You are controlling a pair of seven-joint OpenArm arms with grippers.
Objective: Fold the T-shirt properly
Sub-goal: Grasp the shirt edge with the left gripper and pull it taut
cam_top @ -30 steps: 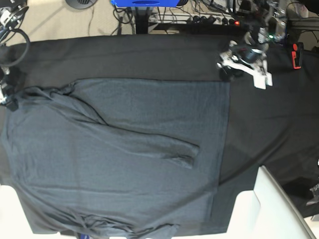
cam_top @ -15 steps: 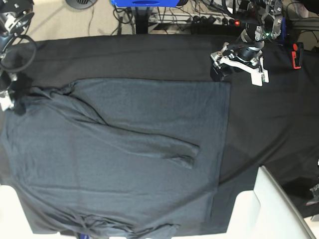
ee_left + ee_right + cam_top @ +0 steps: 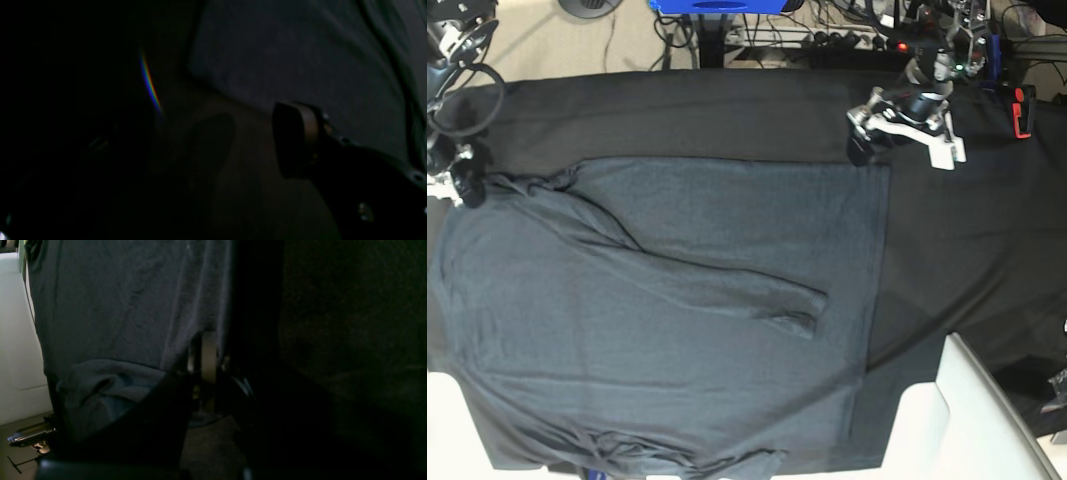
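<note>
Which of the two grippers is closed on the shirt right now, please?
The right gripper, at the shirt's far corner on the base view's left, is pinched on the fabric. The left gripper stands open above the other far corner.

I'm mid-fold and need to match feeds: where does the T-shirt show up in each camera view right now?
Base: the T-shirt fills the left and middle, spread flat on the black tablecloth.
Left wrist: upper right, grey cloth beyond the open left end effector.
Right wrist: upper left, its edge at the shut right end effector.
Shared landmark: the tablecloth.
</note>
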